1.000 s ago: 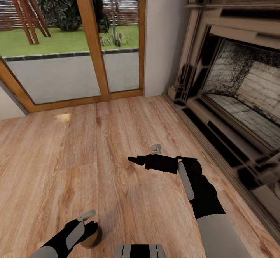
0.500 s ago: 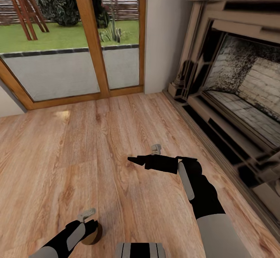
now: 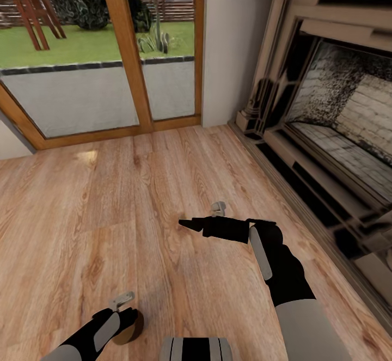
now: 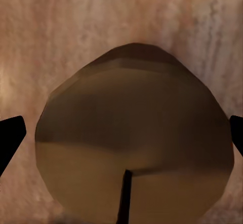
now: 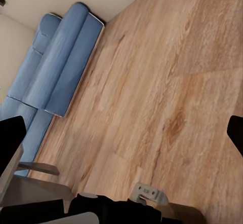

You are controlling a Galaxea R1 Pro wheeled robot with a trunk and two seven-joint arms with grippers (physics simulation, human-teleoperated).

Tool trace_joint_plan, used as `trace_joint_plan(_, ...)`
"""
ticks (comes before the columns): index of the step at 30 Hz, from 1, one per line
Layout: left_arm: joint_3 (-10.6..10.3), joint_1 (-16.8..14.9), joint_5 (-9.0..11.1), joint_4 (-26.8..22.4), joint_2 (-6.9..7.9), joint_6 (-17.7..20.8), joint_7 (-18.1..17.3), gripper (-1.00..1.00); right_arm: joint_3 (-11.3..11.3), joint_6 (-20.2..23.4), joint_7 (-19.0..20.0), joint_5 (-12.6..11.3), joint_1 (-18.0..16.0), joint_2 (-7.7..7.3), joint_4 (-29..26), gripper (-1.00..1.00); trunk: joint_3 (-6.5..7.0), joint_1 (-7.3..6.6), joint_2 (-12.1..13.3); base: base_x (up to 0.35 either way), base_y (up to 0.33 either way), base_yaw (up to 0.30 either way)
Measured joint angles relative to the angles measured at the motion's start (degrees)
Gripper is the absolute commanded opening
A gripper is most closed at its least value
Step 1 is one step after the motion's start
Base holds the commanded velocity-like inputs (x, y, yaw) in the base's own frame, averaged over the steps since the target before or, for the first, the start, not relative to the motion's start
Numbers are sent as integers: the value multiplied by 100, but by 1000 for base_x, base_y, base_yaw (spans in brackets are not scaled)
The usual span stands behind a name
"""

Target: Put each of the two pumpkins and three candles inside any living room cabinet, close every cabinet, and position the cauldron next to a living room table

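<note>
Wood floor point(image 3: 109, 214) by fireplace point(image 3: 337, 110): we count one candle point(image 4: 134, 143), clamped in left gripper point(image 3: 126, 317); right gripper point(image 3: 188, 223) spread, empty.

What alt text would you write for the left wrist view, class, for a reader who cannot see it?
A squat brown candle with a thin dark wick seen close from above, sitting between the left gripper's two dark fingers, whose tips show at opposite edges. Behind it is blurred light wooden floor.
</note>
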Motion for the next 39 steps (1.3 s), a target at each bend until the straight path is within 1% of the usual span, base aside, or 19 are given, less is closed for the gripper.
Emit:
trace_joint_plan(3,-46,0,3,0,-2,0,0,100,0,3,0,1,0,0,-2,100,0,0,0,0,0,0)
trace_joint_plan(9,-59,0,4,0,0,0,0,100,0,3,4,-1,0,0,-5,100,0,0,0,0,0,0)
trace_joint_plan(10,-60,0,4,0,0,0,0,-100,0,4,4,-2,0,0,-6,100,0,0,0,0,0,0)
trace_joint_plan(39,-60,-2,-16,6,0,-1,2,-100,-1,8,3,-3,0,0,2,100,0,0,0,0,0,0)
